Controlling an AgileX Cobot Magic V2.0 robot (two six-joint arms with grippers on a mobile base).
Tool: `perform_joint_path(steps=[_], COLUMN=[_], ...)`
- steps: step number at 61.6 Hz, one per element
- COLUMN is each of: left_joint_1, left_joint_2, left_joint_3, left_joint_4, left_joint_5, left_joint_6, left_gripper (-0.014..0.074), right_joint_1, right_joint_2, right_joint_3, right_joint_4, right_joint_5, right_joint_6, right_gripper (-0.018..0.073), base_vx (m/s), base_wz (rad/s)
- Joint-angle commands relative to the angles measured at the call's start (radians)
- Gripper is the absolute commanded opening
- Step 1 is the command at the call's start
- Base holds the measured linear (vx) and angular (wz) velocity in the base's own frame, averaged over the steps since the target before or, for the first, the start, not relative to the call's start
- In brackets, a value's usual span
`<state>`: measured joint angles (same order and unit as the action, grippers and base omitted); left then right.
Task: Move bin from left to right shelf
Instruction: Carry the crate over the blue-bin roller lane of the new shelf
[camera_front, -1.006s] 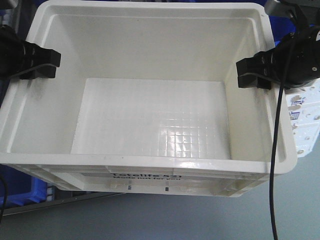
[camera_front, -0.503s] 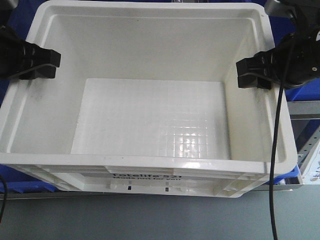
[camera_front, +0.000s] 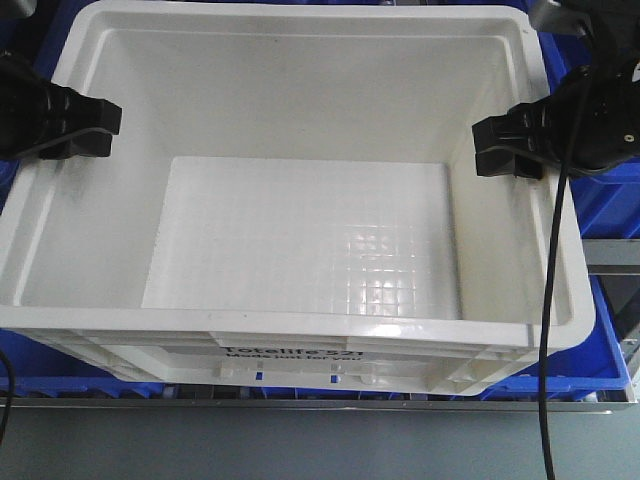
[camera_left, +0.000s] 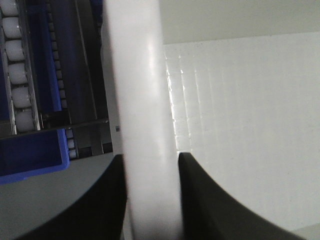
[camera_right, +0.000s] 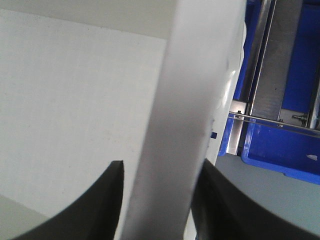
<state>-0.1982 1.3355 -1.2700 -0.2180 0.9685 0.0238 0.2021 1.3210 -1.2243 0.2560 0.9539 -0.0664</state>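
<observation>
Fingers (camera_left: 100, 210) of the left gripper (camera_front: 98, 128) and right gripper (camera_front: 497, 148) are closed on opposite side rims of the large white rectangular plastic bin (camera_front: 300, 328); blue plastic bins (camera_front: 608, 350) show past its edges.

— Where's my front camera sitting?
— High over the bin (camera_front: 300, 100), close, looking steeply down; I see the side rims at 9 and 3 o'clock.
— And my wrist cameras?
— Each is pressed against one of those rims. All three views share the gridded floor.
</observation>
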Motion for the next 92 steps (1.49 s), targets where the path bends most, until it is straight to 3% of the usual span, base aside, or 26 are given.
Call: perform_joint_path(steps=[1,92], left_joint_1=[-0.004,-0.004], left_joint_2=[-0.045,-0.045], left_joint_3=[-0.036,-0.036], left_joint_4=[-0.026,-0.026], left_joint_5=[-0.087,-0.087], left_joint_6=[0.043,0.043], left_gripper=[-0.0008,-0.0008], right_joint_1=[-0.009,-0.009], right_joint_2=[-0.037,-0.037], right_joint_3=[-0.035,-0.035], right_joint_4=[-0.017,-0.017], right_joint_5=[-0.081,-0.081], right_joint_6=[-0.011,-0.011], right_gripper=[-0.0004,-0.0004], base_vx=[0.12,0.13], base_wz=[0.00,-0.03])
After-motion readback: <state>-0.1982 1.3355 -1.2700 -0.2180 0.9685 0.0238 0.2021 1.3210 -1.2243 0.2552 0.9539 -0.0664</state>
